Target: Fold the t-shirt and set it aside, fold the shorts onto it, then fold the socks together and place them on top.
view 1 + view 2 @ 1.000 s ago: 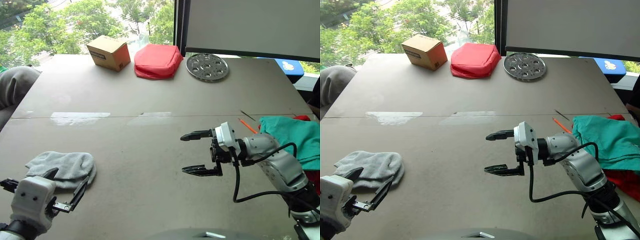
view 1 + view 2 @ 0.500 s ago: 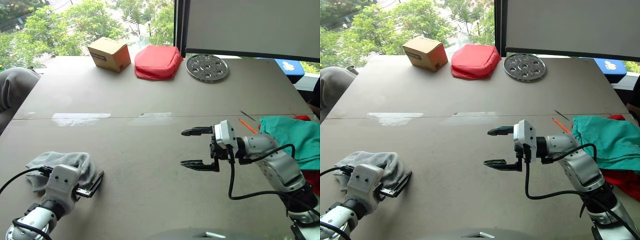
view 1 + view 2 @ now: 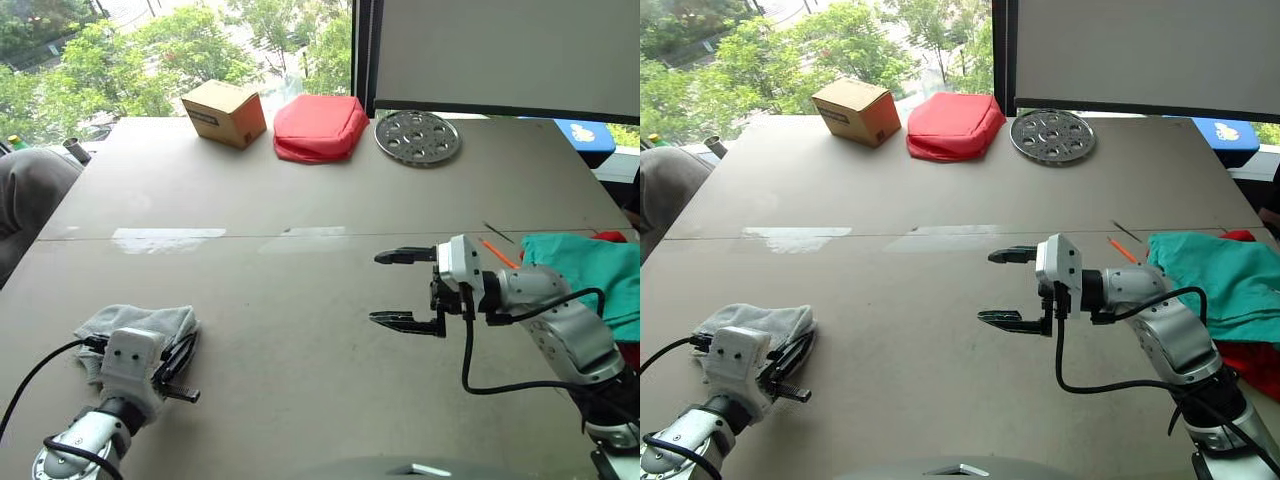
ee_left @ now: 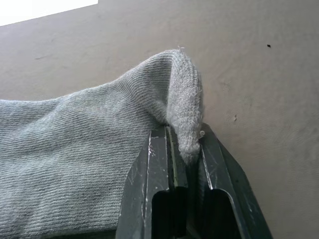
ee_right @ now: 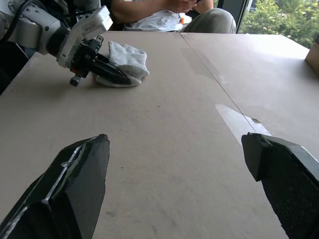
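We work at a wide grey-brown table [image 3: 300,200] set against a window with trees outside. At the far edge, near 12 o'clock, stand a cardboard box [image 3: 224,111], a red pouch [image 3: 318,126] and a perforated metal disc [image 3: 418,136]; none belongs to the task.

The socks [image 3: 135,325] lie bunched at 8 o'clock on the table. Our left gripper [image 3: 178,366] has its fingers closed to a narrow gap on one sock edge; the left wrist view shows grey knit pinched and standing up between them. We judge this a corner grasp, taken so the cloth can be drawn over for folding.

Our right gripper [image 3: 405,288] hovers above bare table at centre-right, fingers spread wide and holding nothing, apparently kept ready to assist.

The shorts [image 3: 590,275] lie at 3 o'clock, with an orange cord [image 3: 495,252] beside them and the t-shirt [image 3: 630,352] showing red beneath. That stack suggests the earlier folds are done and the socks remain.
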### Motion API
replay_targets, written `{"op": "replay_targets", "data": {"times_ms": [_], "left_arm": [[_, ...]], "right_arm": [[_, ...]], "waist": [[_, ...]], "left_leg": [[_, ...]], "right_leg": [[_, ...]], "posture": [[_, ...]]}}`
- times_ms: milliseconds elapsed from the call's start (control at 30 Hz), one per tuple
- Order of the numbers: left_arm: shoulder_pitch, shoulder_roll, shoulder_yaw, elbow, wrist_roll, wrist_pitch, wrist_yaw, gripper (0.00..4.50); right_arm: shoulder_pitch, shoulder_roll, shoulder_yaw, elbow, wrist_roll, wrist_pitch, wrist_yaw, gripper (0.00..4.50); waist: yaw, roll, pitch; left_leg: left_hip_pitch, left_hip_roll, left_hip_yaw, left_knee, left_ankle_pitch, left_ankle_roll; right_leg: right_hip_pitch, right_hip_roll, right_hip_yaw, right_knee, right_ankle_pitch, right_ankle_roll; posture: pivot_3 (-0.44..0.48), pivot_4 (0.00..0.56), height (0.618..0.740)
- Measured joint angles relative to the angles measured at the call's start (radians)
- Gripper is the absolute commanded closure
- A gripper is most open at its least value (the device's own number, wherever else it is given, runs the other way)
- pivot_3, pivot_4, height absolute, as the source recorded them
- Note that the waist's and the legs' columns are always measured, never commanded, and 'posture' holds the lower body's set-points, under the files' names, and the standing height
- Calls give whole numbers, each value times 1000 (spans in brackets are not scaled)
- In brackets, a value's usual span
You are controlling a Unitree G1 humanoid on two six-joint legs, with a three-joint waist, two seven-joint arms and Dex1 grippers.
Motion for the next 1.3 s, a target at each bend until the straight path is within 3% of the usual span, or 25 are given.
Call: {"op": "replay_targets", "data": {"times_ms": [133, 200, 333, 567, 667, 800, 933, 1067, 1167, 1300], "left_arm": [[-157, 35, -126, -48, -40, 150, 21, 4470], [-306, 47, -232, -42, -30, 267, 63, 4470], [-524, -13, -375, -4, -22, 421, 141, 4470], [-727, -150, -574, 84, -23, 610, 203, 4470], [-765, -181, -597, 97, -34, 650, 210, 3382], [-748, -164, -515, 71, -110, 671, 163, 1568], [-665, -31, -289, -38, -341, 691, -11, 1568], [-643, 110, -60, -16, -567, 753, -122, 1568], [-684, 193, 13, 90, -582, 747, -121, 1568], [-702, 268, 16, 203, -531, 704, -121, 1568]], "right_arm": [[4, -3, -10, -2, -8, 2, -19, 0], [20, -29, -44, -8, -10, 12, -36, 0], [51, -70, -85, -33, -11, 36, -57, 0], [122, -138, -188, -121, 11, 102, -96, 0], [151, -149, -209, -159, 25, 133, -114, 0], [174, -152, -227, -184, 37, 160, -131, 0], [172, -107, -217, -195, 74, 232, -182, 0], [114, -14, -125, -144, 59, 337, -282, 0], [53, 50, -50, -59, 12, 392, -349, 0], [-18, 169, -29, 39, 19, 519, -435, 0]], "waist": [[6, -8, 0], [9, -10, 0], [7, -12, 0], [7, -13, 0], [6, -13, 1], [2, -13, 1], [-15, -13, 2], [-15, -14, 2], [-12, -15, 3], [-17, -16, 4]], "left_leg": [[0, -2, 0, 0, 0, 0], [0, -3, -1, 1, 0, 0], [2, -4, -1, 1, 0, 0], [2, -3, -2, 1, 0, 1], [2, -3, -2, 1, 0, 1], [3, -3, -1, 1, 0, 1], [3, -2, -2, 1, 0, 0], [4, -2, -2, 1, 0, 0], [4, -4, -3, 1, 1, 0], [3, -4, -2, 1, 1, 0]], "right_leg": [[0, 2, 0, 1, 2, -3], [2, 2, 1, 0, 2, -3], [5, 3, 1, 0, 3, -4], [6, 4, 1, 0, 2, -4], [5, 4, 1, 0, 2, -4], [5, 4, 1, 0, 2, -4], [5, 4, 1, 0, 2, -4], [5, 4, 1, 0, 2, -3], [6, 4, 1, 1, 2, -4], [5, 4, 2, 1, 2, -4]], "posture": [[0, 150, 739], [0, 150, 739], [0, 150, 739], [0, 150, 739], [0, 150, 739], [0, 150, 739], [0, 150, 739], [0, 150, 739], [0, 150, 739], [0, 150, 739]]}}
